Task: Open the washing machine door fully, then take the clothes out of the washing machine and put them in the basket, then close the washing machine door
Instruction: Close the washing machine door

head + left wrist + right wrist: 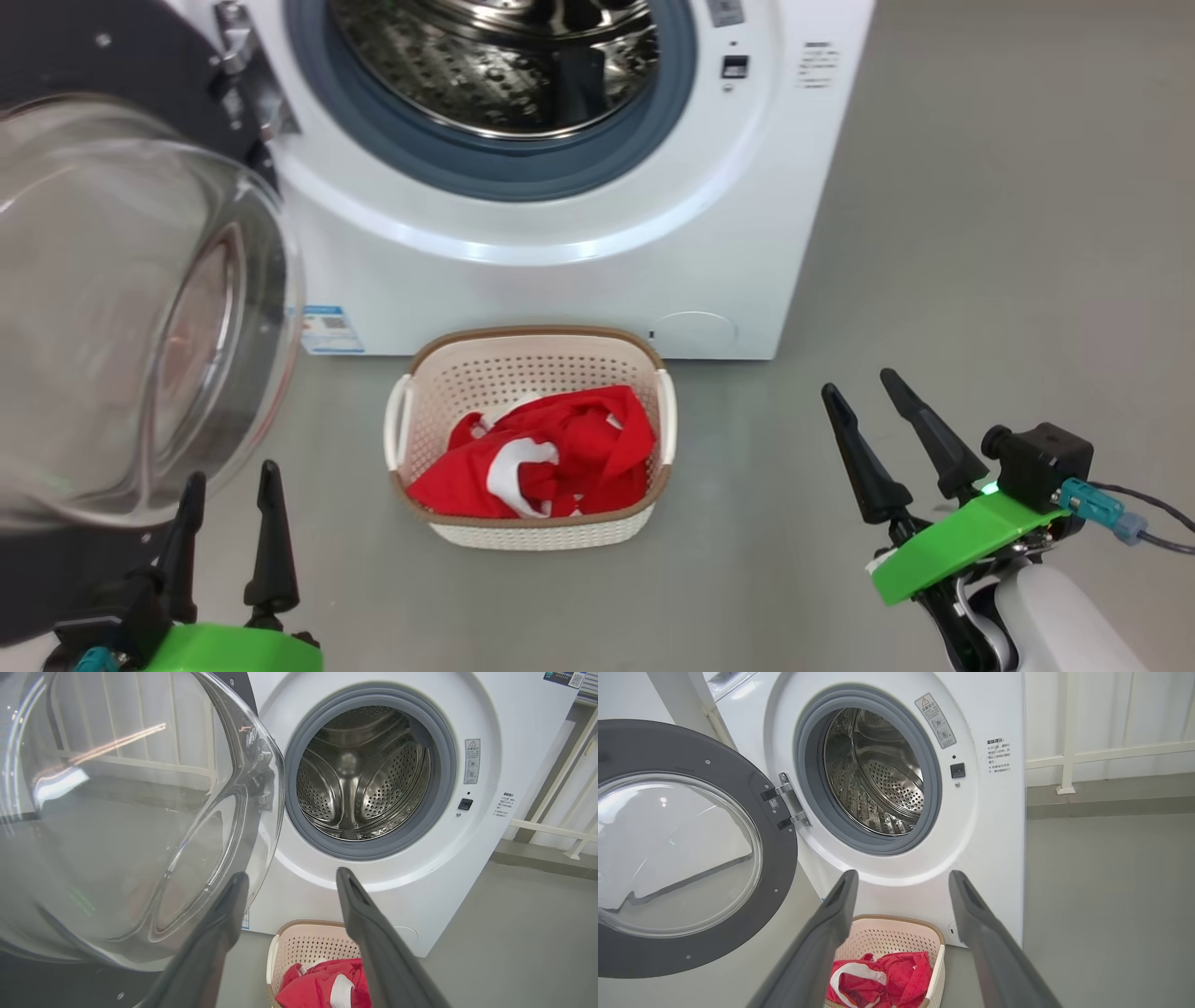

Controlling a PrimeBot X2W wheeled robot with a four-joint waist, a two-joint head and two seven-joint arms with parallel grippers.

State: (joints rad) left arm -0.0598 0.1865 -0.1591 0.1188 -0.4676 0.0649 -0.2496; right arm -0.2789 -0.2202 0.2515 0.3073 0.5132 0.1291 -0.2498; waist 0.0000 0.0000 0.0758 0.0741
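The white washing machine (579, 271) stands ahead with its steel drum (364, 774) bare inside. Its round black door (691, 849) hangs swung wide open to the left, the bulging glass window (121, 308) close in front of my left arm. On the floor before the machine sits the cream basket (532, 532) holding the red clothes (551, 457) with white trim. My left gripper (231, 481) is open at lower left, just below the door glass. My right gripper (864, 383) is open at lower right, well off to the basket's right. Both hold nothing.
Grey floor (980, 280) stretches to the right of the machine. A white railing (1069, 756) and a low ledge run behind it on the right. A blue label (329, 329) marks the machine's lower left corner.
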